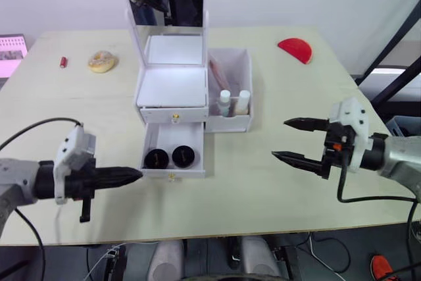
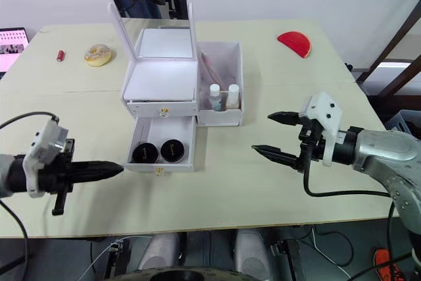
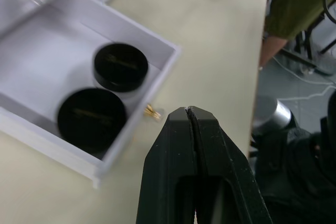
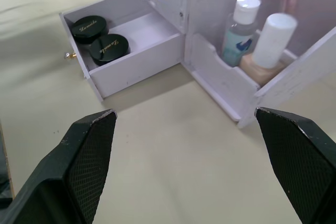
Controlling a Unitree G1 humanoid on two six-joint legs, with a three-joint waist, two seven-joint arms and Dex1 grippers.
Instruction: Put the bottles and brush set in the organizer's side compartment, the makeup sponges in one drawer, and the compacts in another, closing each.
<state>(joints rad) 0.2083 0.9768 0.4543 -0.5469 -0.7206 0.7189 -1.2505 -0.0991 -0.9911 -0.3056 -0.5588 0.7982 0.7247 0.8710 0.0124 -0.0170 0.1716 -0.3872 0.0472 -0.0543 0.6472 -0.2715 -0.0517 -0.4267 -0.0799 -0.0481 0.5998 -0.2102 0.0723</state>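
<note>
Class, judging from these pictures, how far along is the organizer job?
Done: two bottles stand in the side compartment, and two compacts lie in the open lower drawer. In hand: the shut left gripper points at that drawer's front. Left: closing it. The upper drawer is shut, contents unseen.

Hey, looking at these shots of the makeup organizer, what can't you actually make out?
- Upper drawer: shut, so its front hides whatever is inside in both eye views.
- Brush set: in the eye views too small to tell the single brushes in the side compartment.
- Bottles: the compartment wall hides their lower parts in the right wrist view.
- Compacts: lettering on the lids too small to read in the eye views.
</note>
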